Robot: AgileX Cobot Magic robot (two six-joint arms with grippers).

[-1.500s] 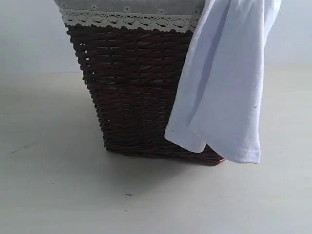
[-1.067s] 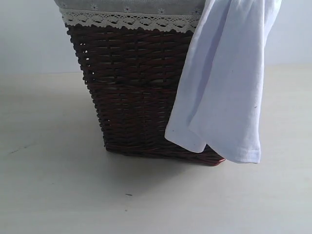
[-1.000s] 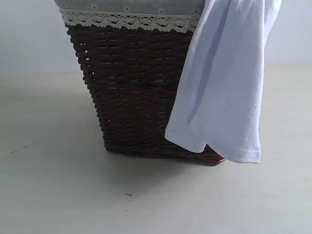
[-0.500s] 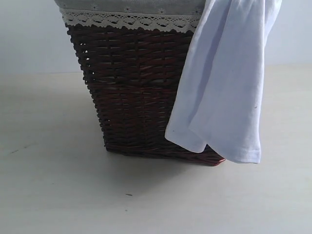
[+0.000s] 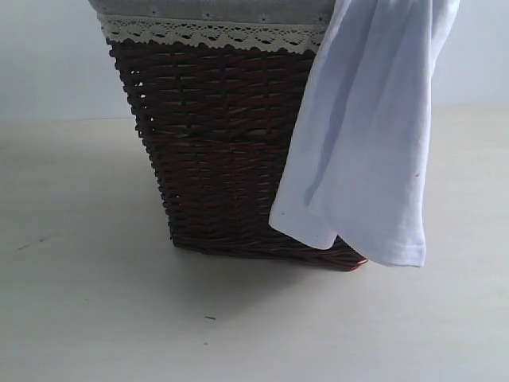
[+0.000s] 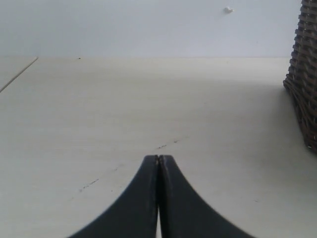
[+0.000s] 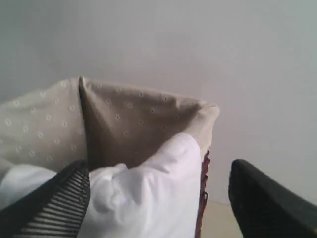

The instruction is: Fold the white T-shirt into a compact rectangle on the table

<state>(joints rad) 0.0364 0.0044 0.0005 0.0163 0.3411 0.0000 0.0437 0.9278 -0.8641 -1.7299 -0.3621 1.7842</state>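
We saw the left pincer (image 6: 158, 159) clenched, its two dark fingers pressed tip to tip with nothing between them, low over the table (image 6: 148, 99). Ahead of it lay bare cream surface with a few dark specks. Further ahead and off to one side stood a corner of the basket (image 6: 304, 84), and beyond that rose a pale wall (image 6: 148, 25).

The right pincer (image 7: 159, 168) stood released, its fingers spread wide and gripping nothing. Between them and just beyond lay the shirt (image 7: 138, 208), bunched in a white mound at the basket's rim and spilling over it. We could not tell whether either finger touched the cloth. Behind the shirt rose the liner (image 7: 124, 119), beige with small pale flowers. Beside the mound a strip of dark wicker showed.

In the exterior view neither pincer appeared. The shirt hung down the outside of the basket on the right pincer's side, its hem reaching almost to the basket's foot; we could not tell whether it met the table. The lace trim (image 5: 207, 33) lay folded over the rim.
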